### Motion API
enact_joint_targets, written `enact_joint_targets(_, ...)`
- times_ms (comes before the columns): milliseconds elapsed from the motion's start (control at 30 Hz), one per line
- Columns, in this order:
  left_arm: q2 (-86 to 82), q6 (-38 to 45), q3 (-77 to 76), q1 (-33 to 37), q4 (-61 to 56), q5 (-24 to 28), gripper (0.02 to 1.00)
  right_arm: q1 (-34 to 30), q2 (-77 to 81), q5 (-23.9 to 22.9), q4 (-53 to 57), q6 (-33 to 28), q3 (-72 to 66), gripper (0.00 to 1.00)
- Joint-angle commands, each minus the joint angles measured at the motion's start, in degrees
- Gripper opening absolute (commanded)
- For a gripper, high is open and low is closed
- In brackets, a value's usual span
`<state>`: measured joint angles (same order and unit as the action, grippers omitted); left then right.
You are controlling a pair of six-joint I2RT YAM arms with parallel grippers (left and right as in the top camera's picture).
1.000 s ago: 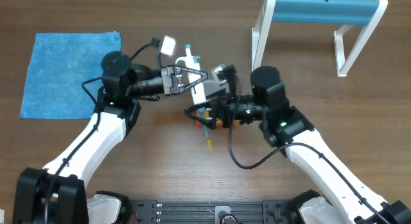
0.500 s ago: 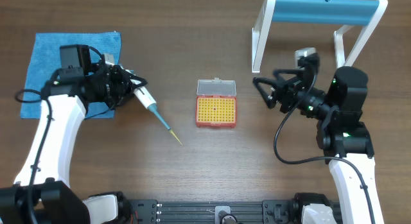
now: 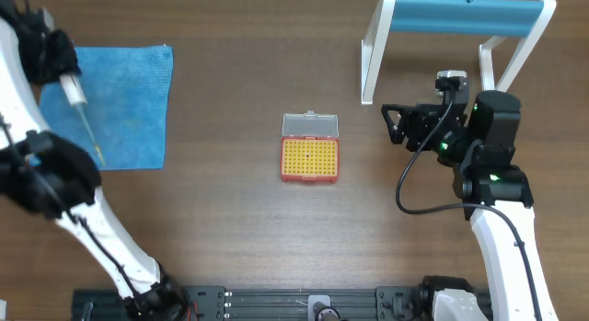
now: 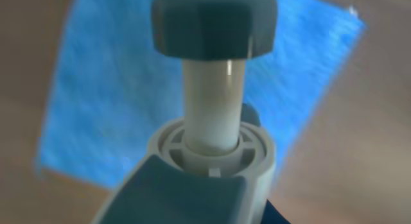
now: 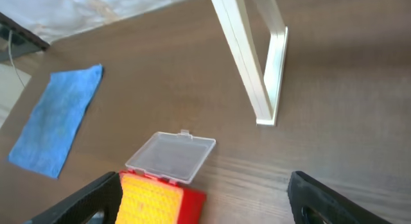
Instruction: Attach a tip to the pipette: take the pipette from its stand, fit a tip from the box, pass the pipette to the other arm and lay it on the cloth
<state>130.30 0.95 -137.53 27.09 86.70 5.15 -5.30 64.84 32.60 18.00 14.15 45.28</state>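
Top view: pipette [image 3: 75, 89] between left fingers [image 3: 56, 56]

1. The right arm [image 3: 502, 247], at 3 o'clock in the top view, had white links and bulky black joint housings.
2. Small green lights glowed on its black joints.
3. A thin black cable [image 3: 402, 201] looped beside it.
4. The right gripper [image 3: 391, 126] was black, with two dark fingers [image 5: 83, 198].
5. The left arm [image 3: 115, 243], at 9 o'clock, had matching white links and black joints.
6. A black base rail [image 3: 313, 298] ran along 6 o'clock.
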Motion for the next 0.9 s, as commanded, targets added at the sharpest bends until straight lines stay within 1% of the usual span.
enact_joint_targets(33,9.9,11.8,-8.9,-1.1,-4.5,-11.2,0.029,-0.2,1.7,-0.7,-0.5,-1.0,0.2,0.838)
enact_joint_targets(67,11.0,12.9,-8.9,-1.2,-6.3,-11.4,0.027,-0.2,1.7,-0.6,-0.5,-0.9,0.2,0.838)
enact_joint_targets(100,12.6,16.0,-8.9,-1.7,-7.9,-11.6,0.029,-0.1,1.7,-0.6,-0.7,0.2,0.2,0.838)
enact_joint_targets(167,14.6,19.5,-8.9,-2.9,-9.7,-13.9,0.027,0.5,1.7,-0.6,-1.7,1.4,0.2,0.84)
enact_joint_targets(233,16.8,20.9,-8.7,-4.0,-12.0,-12.1,0.029,1.4,1.7,-0.7,-3.7,1.4,0.2,0.838)
enact_joint_targets(333,19.4,21.2,-8.6,-5.2,-13.3,-9.5,0.029,1.9,1.7,-0.7,-7.7,1.4,0.2,0.84)
enact_joint_targets(367,20.1,21.2,-8.6,-5.7,-13.4,-9.4,0.029,1.9,1.7,-0.7,-8.3,1.7,0.2,0.84)
enact_joint_targets(667,22.1,20.3,-8.2,-5.7,-13.3,-8.3,0.027,2.3,1.7,-0.7,-8.3,1.8,0.2,0.84)
enact_joint_targets(733,22.2,19.0,-7.6,-5.3,-13.5,-8.3,0.029,2.3,1.7,-0.7,-8.3,1.8,0.2,0.838)
enact_joint_targets(833,23.0,17.5,-7.3,-4.6,-13.3,-6.3,0.029,2.3,1.7,-0.7,-8.3,1.8,0.2,0.84)
enact_joint_targets(900,23.2,17.1,-7.1,-4.6,-13.2,-5.9,0.029,2.3,1.7,-0.7,-8.3,1.9,0.2,0.84)
